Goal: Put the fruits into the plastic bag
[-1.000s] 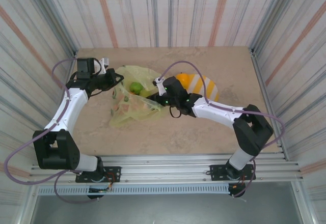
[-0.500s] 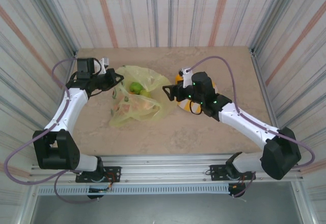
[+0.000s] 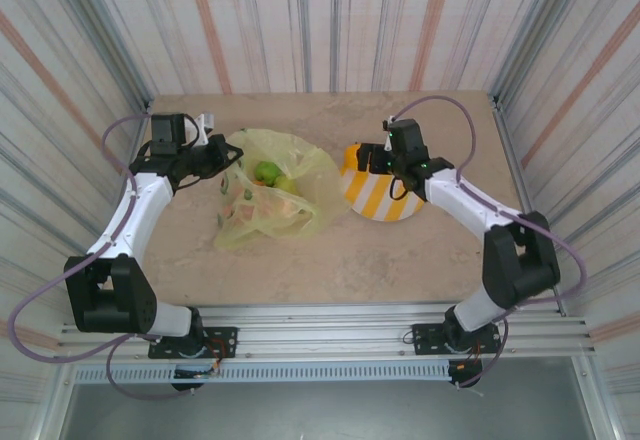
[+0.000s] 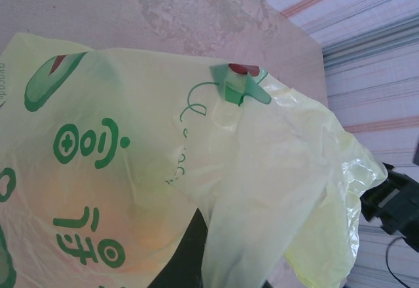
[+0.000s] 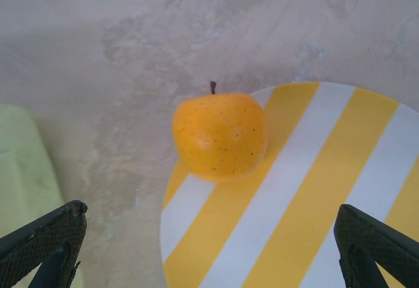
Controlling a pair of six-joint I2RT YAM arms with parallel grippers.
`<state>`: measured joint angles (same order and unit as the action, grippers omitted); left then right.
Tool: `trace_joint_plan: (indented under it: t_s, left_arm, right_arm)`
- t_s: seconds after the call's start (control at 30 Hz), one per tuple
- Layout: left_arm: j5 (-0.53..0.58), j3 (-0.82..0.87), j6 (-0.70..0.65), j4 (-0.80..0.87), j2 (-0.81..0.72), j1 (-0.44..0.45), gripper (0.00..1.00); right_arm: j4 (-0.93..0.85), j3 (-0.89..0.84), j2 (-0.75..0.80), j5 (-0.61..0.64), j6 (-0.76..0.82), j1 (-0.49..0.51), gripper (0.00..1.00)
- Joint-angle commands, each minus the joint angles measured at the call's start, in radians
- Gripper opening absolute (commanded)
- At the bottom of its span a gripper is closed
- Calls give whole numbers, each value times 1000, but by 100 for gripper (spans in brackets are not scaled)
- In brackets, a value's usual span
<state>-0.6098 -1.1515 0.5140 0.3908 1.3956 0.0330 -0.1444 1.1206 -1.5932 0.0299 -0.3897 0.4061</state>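
Right tool (image 5: 209,249) is hovering, fingers (image 5: 46,235) spread wide and touching nothing, over an orange fruit (image 5: 219,134) sitting on the far left rim of the striped plate (image 5: 314,190). Left tool (image 3: 224,156) is pinching the plastic bag (image 3: 275,202) by its left edge, a green fruit (image 3: 266,172) lying inside. Bag and plate are resting on the beige marbled surface (image 3: 400,255), striped walls (image 3: 300,20) closing in three sides.
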Motion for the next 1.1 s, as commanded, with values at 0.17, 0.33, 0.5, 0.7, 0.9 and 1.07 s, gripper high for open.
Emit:
trace_joint_plan:
  t_s: [0.17, 0.33, 0.5, 0.7, 0.9, 1.07]
  left_arm:
    - [-14, 9, 6, -9, -13, -1, 0]
    - [-16, 9, 6, -9, -14, 0, 0]
    - [-16, 9, 6, -9, -14, -1, 0]
    - [-17, 9, 6, -9, -14, -1, 0]
    - [-16, 9, 8, -9, -13, -1, 0]
    - [-16, 9, 6, -9, -12, 1, 0]
  right_arm:
    - [-149, 214, -228, 24, -8, 2, 99]
    - [-200, 321, -335, 28, 10, 2, 99]
    - [-261, 420, -425, 26, 27, 2, 99]
    - [-295, 485, -491, 53, 44, 3, 99]
    - [-325, 551, -551, 44, 60, 3, 99]
    - [-344, 600, -596, 26, 64, 0, 99]
